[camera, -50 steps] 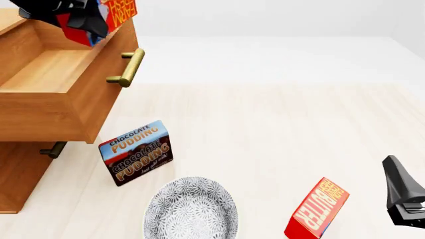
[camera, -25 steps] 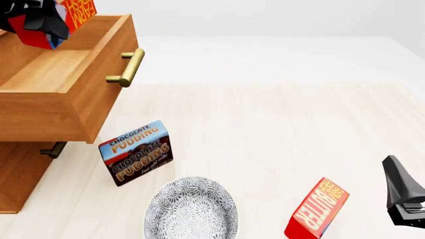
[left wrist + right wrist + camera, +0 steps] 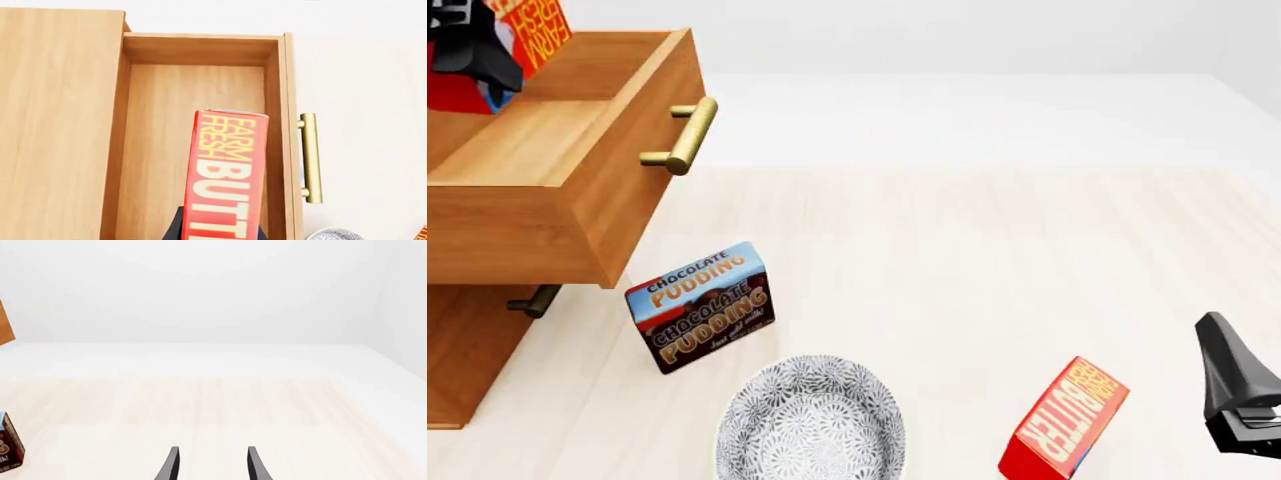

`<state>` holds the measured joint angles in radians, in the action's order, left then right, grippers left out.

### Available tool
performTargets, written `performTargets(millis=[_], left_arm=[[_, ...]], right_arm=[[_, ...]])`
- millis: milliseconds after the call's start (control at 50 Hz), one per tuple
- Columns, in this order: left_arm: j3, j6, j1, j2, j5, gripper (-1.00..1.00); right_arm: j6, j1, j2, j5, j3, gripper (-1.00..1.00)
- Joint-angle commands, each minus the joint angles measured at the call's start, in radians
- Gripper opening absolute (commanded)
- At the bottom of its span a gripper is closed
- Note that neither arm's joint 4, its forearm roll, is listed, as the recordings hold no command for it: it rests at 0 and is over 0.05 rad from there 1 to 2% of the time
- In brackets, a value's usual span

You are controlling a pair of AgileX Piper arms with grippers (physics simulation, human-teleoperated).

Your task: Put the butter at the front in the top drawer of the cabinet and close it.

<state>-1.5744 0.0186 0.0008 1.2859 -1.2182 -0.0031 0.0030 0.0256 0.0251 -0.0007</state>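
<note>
Your left claw (image 3: 467, 55) grips the butter (image 3: 223, 175) between its fingers, holding it above the pulled-out top drawer (image 3: 554, 195) of the cabinet (image 3: 57, 125). Your right claw (image 3: 210, 465) hangs over the table (image 3: 988, 270), fingers parted, touching nothing.

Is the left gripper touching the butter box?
Touching: the left wrist view shows the butter clamped between the left gripper's dark fingers, over the open top drawer.
</note>
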Motion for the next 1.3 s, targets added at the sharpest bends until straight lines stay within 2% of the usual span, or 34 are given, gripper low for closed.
performTargets(millis=[20,480,780,1300], left_arm=[[0.011,0.025,0.011,-0.016,0.008,-1.0],[0.124,0.088,-0.004,0.014,0.083,-1.0],[0.13,0.084,0.007,0.047,0.1,-1.0],[0.21,0.09,0.016,0.055,0.174,-1.0]], right_arm=[[0.001,0.0,-0.001,-0.001,0.0,1.0],[0.001,0.0,0.0,-0.001,0.0,1.0],[0.001,0.0,-0.001,-0.001,0.0,1.0],[0.001,0.0,0.0,-0.001,0.0,1.0]])
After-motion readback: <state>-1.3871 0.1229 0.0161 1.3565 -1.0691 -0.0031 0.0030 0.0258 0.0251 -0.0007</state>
